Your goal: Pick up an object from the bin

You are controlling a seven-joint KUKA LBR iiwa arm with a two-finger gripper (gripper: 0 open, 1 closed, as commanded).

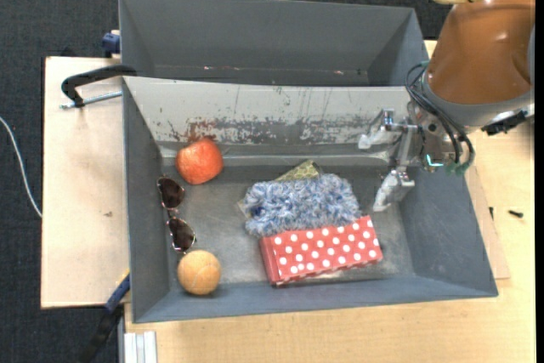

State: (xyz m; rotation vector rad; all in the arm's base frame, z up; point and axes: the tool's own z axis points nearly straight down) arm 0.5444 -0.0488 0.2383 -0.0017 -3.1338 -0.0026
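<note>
Your jaws hang at the right side of the bin (272, 38), spread wide with nothing between them. The fingers (384, 193) stand one toward the back wall and one lower, near the floor. You can't tell whether the lower tip touches the floor.

The nearest thing is the red dotted pouch, its back-right corner right by the lower tip. The blue-white fuzzy cloth (297, 204) is mid-floor, just left of the lower tip and apart from it. The red dotted pouch (321, 251) lies in front of the cloth, touching its front edge. A yellow-green scrap (299, 172) pokes out behind the cloth. It is mostly hidden and its kind is unclear.

Well apart on the left are a red-orange ball (200, 161) by the back wall, sunglasses (176, 215) along the left wall, and an orange ball (199, 272) in the front-left corner. The orange cover (484, 47) on the arm is cut off at the right edge.
</note>
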